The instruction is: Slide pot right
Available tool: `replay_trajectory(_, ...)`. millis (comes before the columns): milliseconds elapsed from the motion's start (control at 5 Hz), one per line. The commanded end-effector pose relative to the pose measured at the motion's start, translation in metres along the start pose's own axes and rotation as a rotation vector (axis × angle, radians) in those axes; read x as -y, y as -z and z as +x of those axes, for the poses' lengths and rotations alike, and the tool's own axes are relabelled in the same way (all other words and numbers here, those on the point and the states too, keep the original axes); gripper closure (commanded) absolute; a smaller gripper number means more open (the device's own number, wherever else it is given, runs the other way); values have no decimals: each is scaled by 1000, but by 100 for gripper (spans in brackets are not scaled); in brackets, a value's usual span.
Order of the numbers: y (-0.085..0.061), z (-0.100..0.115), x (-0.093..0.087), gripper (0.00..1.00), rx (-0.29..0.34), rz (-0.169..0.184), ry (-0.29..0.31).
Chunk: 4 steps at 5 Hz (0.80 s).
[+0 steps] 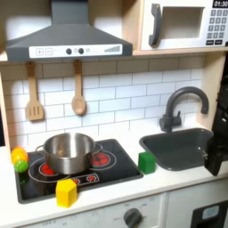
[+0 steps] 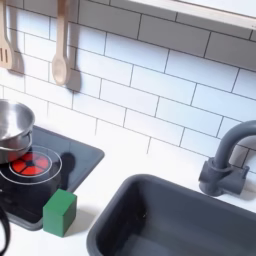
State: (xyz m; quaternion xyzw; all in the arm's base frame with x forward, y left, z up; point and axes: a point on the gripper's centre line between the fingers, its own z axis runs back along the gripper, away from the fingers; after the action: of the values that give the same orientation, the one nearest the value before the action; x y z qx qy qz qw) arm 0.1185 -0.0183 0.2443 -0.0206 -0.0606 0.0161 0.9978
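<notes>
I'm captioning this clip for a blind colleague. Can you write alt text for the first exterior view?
A shiny silver pot sits on a black toy stovetop, with a yellow block in front and a green block between stove and dark sink. Two wooden utensils hang on the white tile wall.

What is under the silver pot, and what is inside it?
The pot stands on the black stove top, over its red burner rings, whose parts below it are covered. Its inside looks empty, though the near wall hides some bottom.
</notes>
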Motion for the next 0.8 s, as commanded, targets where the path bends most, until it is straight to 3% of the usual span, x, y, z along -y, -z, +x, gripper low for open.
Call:
replay_trajectory(0,0,0,0,0,2,0,0)
replay_trajectory(600,5,17,-21,0,-2,-3,-23)
